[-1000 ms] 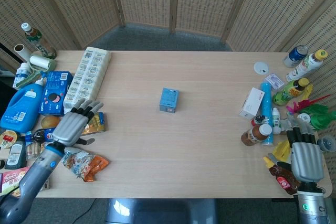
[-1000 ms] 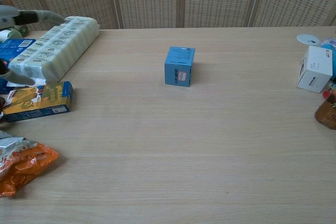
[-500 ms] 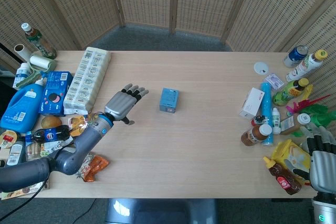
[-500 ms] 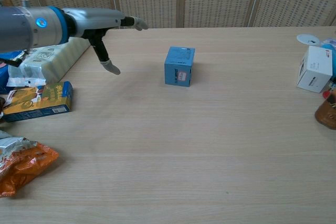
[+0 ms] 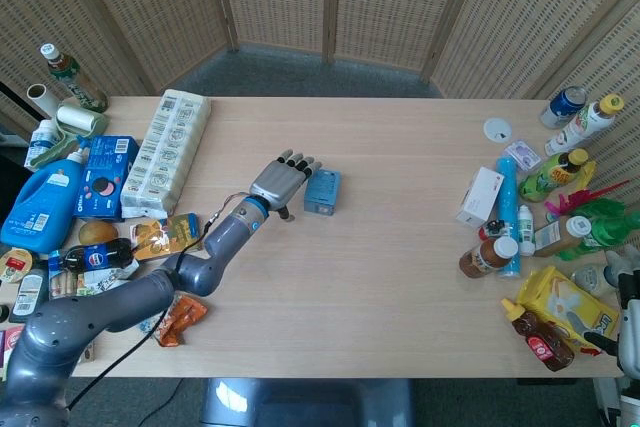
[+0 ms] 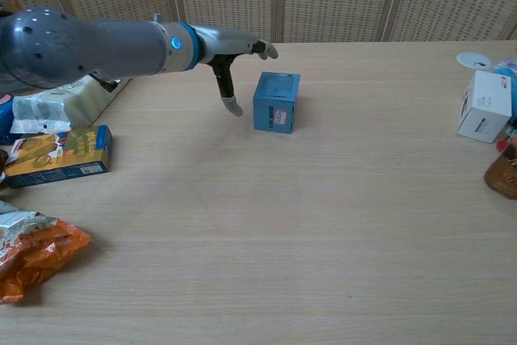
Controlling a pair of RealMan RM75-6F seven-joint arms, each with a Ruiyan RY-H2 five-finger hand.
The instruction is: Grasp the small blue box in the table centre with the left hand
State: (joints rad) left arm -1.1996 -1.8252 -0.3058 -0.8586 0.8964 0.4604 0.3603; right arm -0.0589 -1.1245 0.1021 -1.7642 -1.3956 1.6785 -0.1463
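Lying nearest on the worktop (image 6: pixel 323 264), at its left edge, is an orange snack bag (image 6: pixel 36 254), and just beyond it a yellow-and-blue carton (image 6: pixel 58 156) lies flat. Further in, a long white multipack (image 5: pixel 166 149) runs lengthwise toward the far edge. At the worktop's centre stands the small blue box (image 6: pixel 276 102), upright on its base, roughly cube-shaped so no long axis shows; the face with a pale label looks toward the chest camera. The left robot hand (image 5: pixel 282 183) hovers just beside the box on its left, fingers spread and extended over the box's far-left corner, thumb hanging down toward the worktop; nothing is in its grasp, and the pictures do not settle whether any fingertip touches the box. The right robot hand (image 5: pixel 630 319) shows only as a sliver at the head view's right edge, so its state cannot be told. On the right side a white carton (image 6: pixel 484 105) stands well apart from the box, beside a cluster of bottles (image 5: pixel 515 217).
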